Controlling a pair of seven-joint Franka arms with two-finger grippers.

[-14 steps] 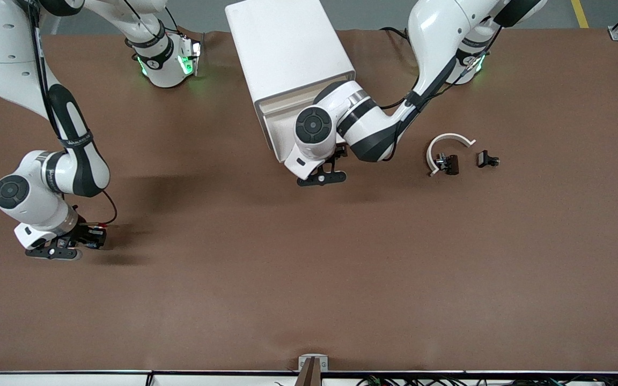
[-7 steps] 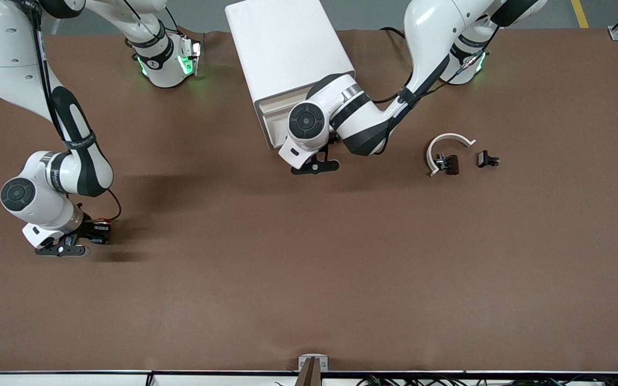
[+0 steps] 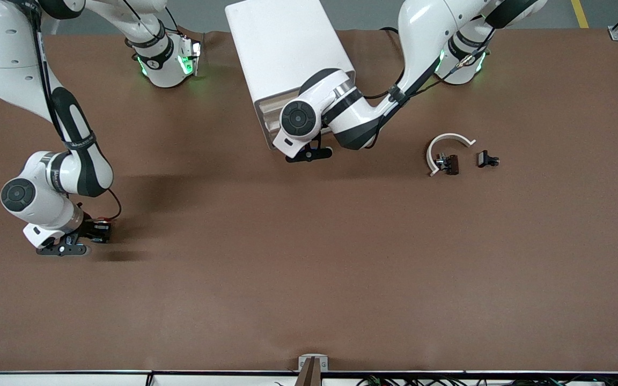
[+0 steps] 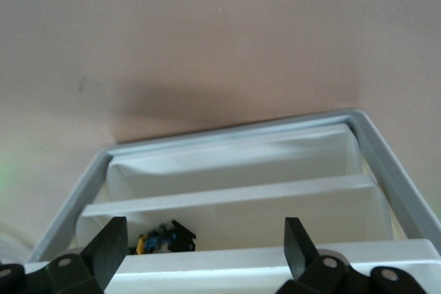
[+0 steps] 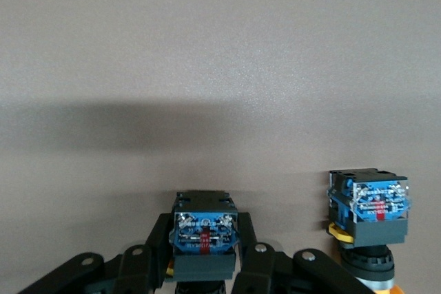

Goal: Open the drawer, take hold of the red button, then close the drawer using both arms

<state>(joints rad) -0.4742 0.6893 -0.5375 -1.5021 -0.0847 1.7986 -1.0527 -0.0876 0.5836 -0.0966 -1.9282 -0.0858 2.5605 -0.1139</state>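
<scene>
My right gripper (image 3: 90,231) is low over the table at the right arm's end, shut on the button (image 5: 204,233). The button's black-and-blue body shows between the fingers (image 5: 258,266); its cap is hidden. The white cabinet (image 3: 287,48) stands between the arms' bases, and its drawer (image 3: 269,119) sticks out a little. My left gripper (image 3: 309,153) is against the drawer's front, open, with its fingers (image 4: 295,239) side by side along the front wall and closed on nothing. In the left wrist view my left gripper (image 4: 204,225) looks into the drawer (image 4: 234,194) with its white dividers.
A button with an orange-yellow cap (image 5: 368,215) stands on the table beside the held one. A like one (image 4: 162,239) lies in the drawer. Toward the left arm's end lie a white curved piece (image 3: 450,140), a black clip (image 3: 449,164) and a small black part (image 3: 487,159).
My left gripper has moved toward the cabinet and the drawer has slid in with it. My right gripper shifted slightly with the button, then stayed still.
</scene>
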